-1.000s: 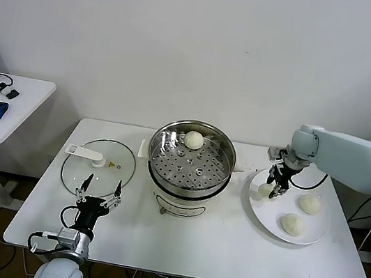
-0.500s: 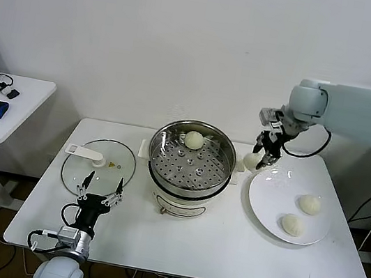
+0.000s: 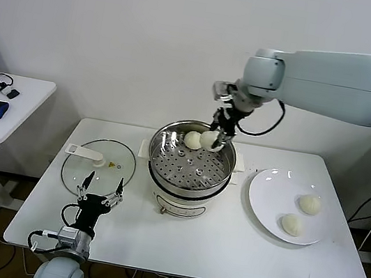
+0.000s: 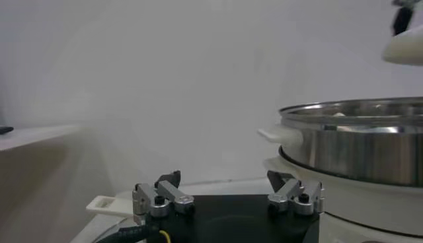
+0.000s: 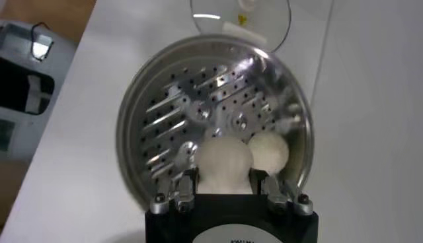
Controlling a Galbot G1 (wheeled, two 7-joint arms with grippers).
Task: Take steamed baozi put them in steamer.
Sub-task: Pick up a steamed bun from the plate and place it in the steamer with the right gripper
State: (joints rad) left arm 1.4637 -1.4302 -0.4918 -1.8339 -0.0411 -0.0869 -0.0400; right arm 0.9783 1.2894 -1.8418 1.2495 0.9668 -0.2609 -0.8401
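My right gripper [image 3: 215, 137] hangs over the back right part of the steamer [image 3: 185, 187], shut on a cream-white steamed baozi [image 3: 208, 140]. In the right wrist view that baozi [image 5: 225, 158] sits between the fingers [image 5: 188, 185] above the perforated tray [image 5: 198, 92]. Another baozi [image 3: 192, 139] lies on the tray at the back, just beside the held one. Two more baozi [image 3: 310, 204] [image 3: 292, 224] rest on the white plate [image 3: 268, 194]. My left gripper [image 3: 99, 192] stands open and idle near the table's front left.
A flat glass lid [image 3: 98, 165] with a white handle lies left of the steamer, right behind the left gripper. A side table [image 3: 13, 112] with a blue mouse stands at the far left. The wall is close behind the steamer.
My right arm lifted one baozi off the plate and carried it left, up over the steamer's rim. The plate now holds two. The left arm has not moved.
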